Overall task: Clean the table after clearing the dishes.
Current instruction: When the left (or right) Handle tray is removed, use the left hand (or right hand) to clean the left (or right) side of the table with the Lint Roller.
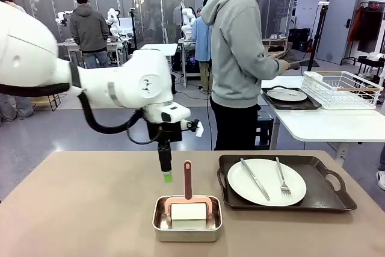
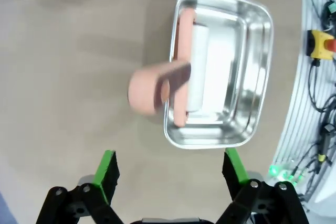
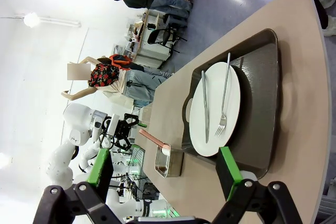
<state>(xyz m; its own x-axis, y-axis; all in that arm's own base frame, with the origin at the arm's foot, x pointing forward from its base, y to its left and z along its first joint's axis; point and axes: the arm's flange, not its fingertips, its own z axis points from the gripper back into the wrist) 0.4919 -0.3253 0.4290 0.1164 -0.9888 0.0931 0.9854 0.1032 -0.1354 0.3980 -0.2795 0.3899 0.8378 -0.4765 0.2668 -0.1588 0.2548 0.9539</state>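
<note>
text: none legible; labels, brands: none legible; numbers, signs: none readable

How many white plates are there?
2. The near plate lies on a tray on the brown table; the far plate sits on another tray on the white table. More could be hidden.
</note>
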